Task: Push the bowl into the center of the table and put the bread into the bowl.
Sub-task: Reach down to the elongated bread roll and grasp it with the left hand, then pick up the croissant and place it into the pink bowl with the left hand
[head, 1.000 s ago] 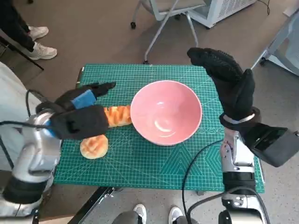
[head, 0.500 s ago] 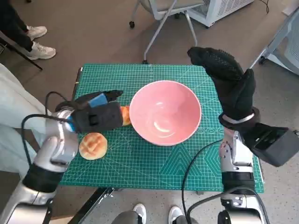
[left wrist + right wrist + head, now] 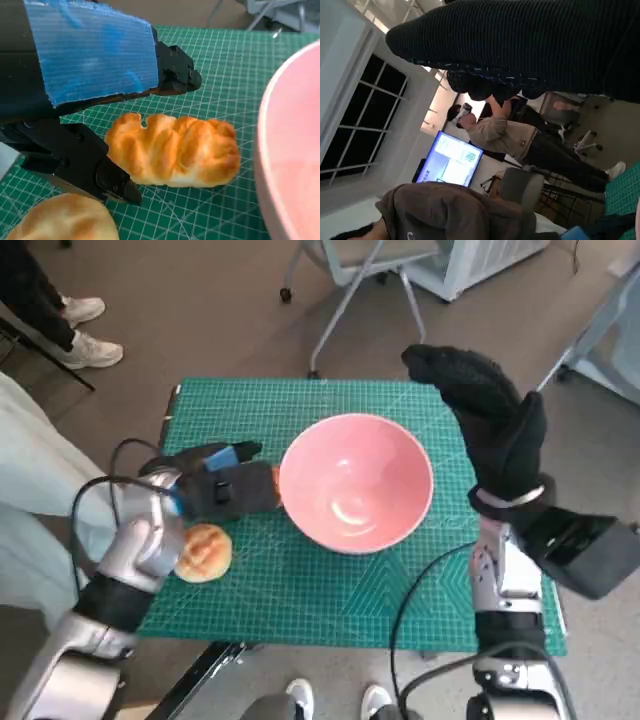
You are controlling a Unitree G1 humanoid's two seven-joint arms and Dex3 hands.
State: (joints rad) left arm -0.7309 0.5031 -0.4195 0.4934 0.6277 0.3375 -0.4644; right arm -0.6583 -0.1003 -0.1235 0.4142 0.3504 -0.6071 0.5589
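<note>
The pink bowl (image 3: pixel 355 480) stands near the middle of the green mat (image 3: pixel 330 610); its rim (image 3: pixel 280 150) shows in the left wrist view. A long braided bread (image 3: pixel 175 156) lies on the mat just left of the bowl. My left hand (image 3: pixel 225 485) hovers over it and hides nearly all of it in the head view. The fingers (image 3: pixel 175 75) and the thumb (image 3: pixel 115 180) straddle the loaf with gaps on both sides. A round bun (image 3: pixel 203 552) lies nearer me, by the left wrist. My right hand (image 3: pixel 490 420) is raised over the table's right side, fingers spread, holding nothing.
A chair's legs (image 3: pixel 340 290) stand beyond the table's far edge. A person's shoes (image 3: pixel 85 340) show on the floor at far left. The right wrist view shows a person (image 3: pixel 520 140) and a lit screen (image 3: pixel 452 165). Cables hang by both forearms.
My left hand has slid toward the bowl and lowered over the long bread, covering it in the head view. The right hand, bowl and round bun have stayed put.
</note>
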